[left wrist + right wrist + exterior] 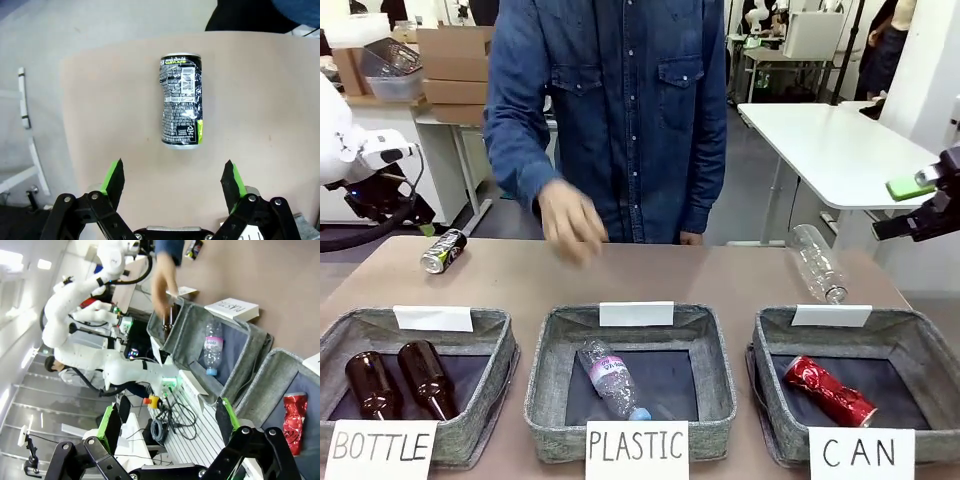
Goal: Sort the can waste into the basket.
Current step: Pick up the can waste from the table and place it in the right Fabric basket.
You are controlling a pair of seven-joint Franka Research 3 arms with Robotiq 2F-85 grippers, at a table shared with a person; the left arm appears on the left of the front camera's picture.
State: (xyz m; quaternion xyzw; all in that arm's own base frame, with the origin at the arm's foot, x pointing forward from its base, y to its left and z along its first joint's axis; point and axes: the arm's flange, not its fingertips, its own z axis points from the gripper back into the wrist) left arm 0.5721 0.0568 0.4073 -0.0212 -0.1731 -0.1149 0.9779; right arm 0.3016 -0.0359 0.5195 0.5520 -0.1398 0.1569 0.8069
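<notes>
The left gripper points down at the table. Its fingers are spread wide, with nothing between them. The black can lies on its side just beyond the fingertips, in line with the gap and untouched. The right gripper is held high and rolled sideways, its fingers also wide apart and empty. The red can lies in the basket, well beyond the finger at that view's right. The person's hand hovers, blurred, over the table.

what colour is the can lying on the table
The can is black with silver print and a yellow-green patch, clearest in the left wrist view.
</notes>
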